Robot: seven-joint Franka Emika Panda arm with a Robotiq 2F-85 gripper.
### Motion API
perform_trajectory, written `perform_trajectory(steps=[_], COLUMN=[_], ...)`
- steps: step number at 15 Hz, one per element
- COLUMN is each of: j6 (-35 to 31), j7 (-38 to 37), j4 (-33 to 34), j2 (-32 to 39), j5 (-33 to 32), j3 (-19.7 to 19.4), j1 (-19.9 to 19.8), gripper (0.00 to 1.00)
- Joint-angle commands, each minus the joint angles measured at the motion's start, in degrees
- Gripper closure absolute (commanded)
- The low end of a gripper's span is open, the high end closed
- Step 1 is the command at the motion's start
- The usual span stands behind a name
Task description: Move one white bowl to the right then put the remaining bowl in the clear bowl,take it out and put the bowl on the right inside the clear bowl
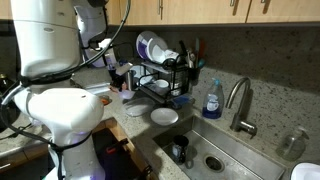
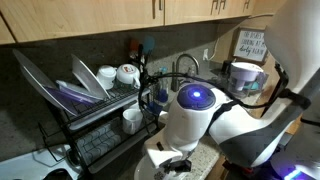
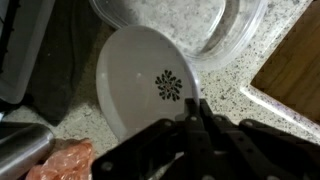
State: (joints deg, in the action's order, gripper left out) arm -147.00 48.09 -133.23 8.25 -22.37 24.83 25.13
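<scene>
In the wrist view a white bowl [image 3: 140, 70] with a dark flower mark inside is held tilted above the speckled counter. My gripper [image 3: 195, 105] is shut on its near rim. The clear bowl [image 3: 180, 20] sits lower down, behind its far edge. In an exterior view another white bowl [image 1: 164, 117] rests on the counter in front of the dish rack. The gripper and the held bowl are partly in sight in both exterior views.
A wooden cabinet is below the counter's edge. An orange-red packet [image 3: 65, 160] and a metal object [image 3: 20, 145] lie near the gripper. A dish rack [image 1: 165, 70], a blue soap bottle [image 1: 212, 100], a faucet [image 1: 240, 100] and a sink [image 1: 215, 155] are close by.
</scene>
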Motion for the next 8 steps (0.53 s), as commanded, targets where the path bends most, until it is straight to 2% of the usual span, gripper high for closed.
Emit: perform_trajectory(steps=[1, 6, 7, 8], j6=[0.8, 1.0, 0.2, 0.2], j7=[-0.9, -2.4, -0.3, -0.2], j4=[4.2, 7.3, 5.3, 5.5], j2=[3.6, 7.7, 6.9, 7.5], j5=[-3.1, -5.7, -3.8, -3.8], j3=[0.3, -0.5, 0.4, 0.4], j1=[1.1, 2.3, 1.3, 1.2], gripper=[0.98, 0.99, 0.99, 0.95])
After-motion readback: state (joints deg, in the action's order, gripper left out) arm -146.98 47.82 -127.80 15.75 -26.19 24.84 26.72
